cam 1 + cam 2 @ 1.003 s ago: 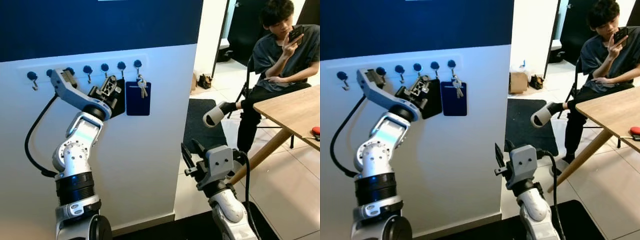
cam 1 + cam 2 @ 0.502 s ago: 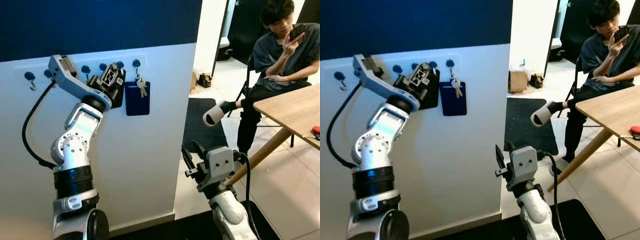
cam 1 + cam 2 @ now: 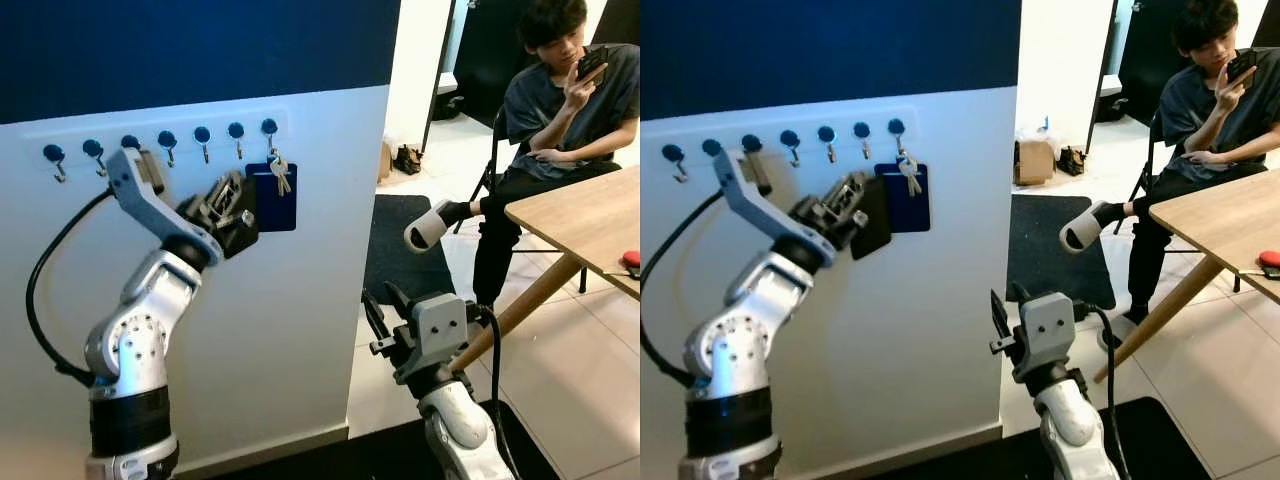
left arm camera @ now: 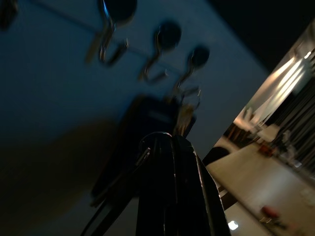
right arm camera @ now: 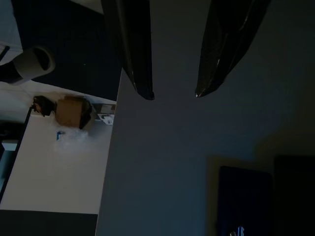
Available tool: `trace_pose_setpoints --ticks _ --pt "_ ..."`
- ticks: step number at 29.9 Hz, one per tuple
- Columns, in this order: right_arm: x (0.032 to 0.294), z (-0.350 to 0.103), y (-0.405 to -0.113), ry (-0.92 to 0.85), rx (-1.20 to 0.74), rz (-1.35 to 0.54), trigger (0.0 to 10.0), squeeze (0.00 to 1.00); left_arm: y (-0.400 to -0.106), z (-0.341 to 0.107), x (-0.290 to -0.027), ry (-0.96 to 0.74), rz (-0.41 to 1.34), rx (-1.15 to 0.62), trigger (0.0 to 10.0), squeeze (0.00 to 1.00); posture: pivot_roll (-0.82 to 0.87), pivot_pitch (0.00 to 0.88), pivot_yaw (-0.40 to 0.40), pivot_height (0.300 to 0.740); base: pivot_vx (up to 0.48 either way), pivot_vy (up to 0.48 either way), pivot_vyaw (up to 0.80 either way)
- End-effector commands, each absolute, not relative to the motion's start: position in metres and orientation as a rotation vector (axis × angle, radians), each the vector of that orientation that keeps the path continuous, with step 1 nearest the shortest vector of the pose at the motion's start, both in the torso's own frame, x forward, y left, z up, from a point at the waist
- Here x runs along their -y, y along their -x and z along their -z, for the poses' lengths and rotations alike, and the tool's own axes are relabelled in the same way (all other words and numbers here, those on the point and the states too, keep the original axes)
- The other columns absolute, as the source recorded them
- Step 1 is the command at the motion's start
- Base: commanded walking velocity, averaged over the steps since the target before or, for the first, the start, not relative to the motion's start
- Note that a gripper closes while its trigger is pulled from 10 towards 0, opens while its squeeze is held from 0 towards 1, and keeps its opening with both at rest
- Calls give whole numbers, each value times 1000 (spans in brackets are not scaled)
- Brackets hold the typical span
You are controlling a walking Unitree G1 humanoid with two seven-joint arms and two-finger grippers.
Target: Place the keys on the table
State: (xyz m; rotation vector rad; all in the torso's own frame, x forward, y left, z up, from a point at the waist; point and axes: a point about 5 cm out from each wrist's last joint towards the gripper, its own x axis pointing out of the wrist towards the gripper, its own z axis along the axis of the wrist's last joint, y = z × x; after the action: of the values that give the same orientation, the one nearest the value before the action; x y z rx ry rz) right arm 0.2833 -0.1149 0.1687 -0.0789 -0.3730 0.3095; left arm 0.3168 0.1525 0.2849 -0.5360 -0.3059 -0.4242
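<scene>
Metal keys: small silver bunch of keys (image 3: 281,176) hanging from the rightmost blue round hook (image 3: 268,127) on the white wall, in front of a dark blue flat card holder (image 3: 272,198) that seems to share the ring.
Hook rail: row of blue round wall hooks (image 3: 164,140) running left from there, the others bare.
Left pincer (image 3: 238,208): raised to the wall, just left of and below the keys, black fingers pressed together with a flat black item between them, not touching the bunch as far as I can see.
Right pincer (image 5: 172,93): low by the wall's corner, fingers spread, idle.
Table: light wooden table (image 3: 585,225) far right, well apart from the hooks, with a person on a chair (image 3: 545,120) beside it.
Handling: I judge the bunch light but loose, swinging, and slippery on bare metal; the card holder is stiff and broad.
Where to hold: likely the ring or the holder's upper edge, then lift up off the hook rather than pull outwards.
</scene>
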Motion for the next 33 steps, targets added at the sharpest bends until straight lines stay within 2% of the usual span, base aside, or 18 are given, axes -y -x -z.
trace_pose_setpoints --ticks 1,2,6,11,16,19,24,27,29,33 --pt "113 -168 -282 76 370 -320 10000 0 -310 -279 -152 428 416 293 10000 0 83 129 86 740 0 0 0" --pt "113 -168 -282 76 370 -320 10000 0 -310 -279 -152 428 416 293 10000 0 83 129 86 740 0 0 0" --pt "114 -167 -282 80 366 -319 10000 0 -305 -251 -143 141 387 220 10000 0 81 124 89 740 0 0 0" --pt "117 -160 -282 86 341 -302 10000 0 -300 -228 -141 -3 364 175 10000 0 80 122 89 740 0 0 0" --pt "133 -128 -277 135 234 -231 10000 0 -295 -191 -141 -184 310 113 10000 0 79 123 88 740 0 0 0" --pt "136 -125 -276 142 222 -216 10000 0 -294 -186 -142 -205 300 104 10000 0 79 123 88 740 0 0 0" --pt "170 -98 -270 185 104 -46 10000 0 -290 -154 -154 -246 189 0 10000 0 70 131 90 740 0 0 0" --pt "177 -91 -268 183 76 -23 10000 0 -290 -146 -158 -253 160 -33 10000 0 69 132 90 740 0 0 0" --pt "192 -73 -260 214 9 30 10000 0 -284 -123 -164 -310 146 -102 10000 0 69 134 93 740 0 0 0" --pt "201 -56 -251 244 -52 53 10000 0 -275 -95 -170 -300 122 -205 10000 0 67 137 98 740 0 0 0"
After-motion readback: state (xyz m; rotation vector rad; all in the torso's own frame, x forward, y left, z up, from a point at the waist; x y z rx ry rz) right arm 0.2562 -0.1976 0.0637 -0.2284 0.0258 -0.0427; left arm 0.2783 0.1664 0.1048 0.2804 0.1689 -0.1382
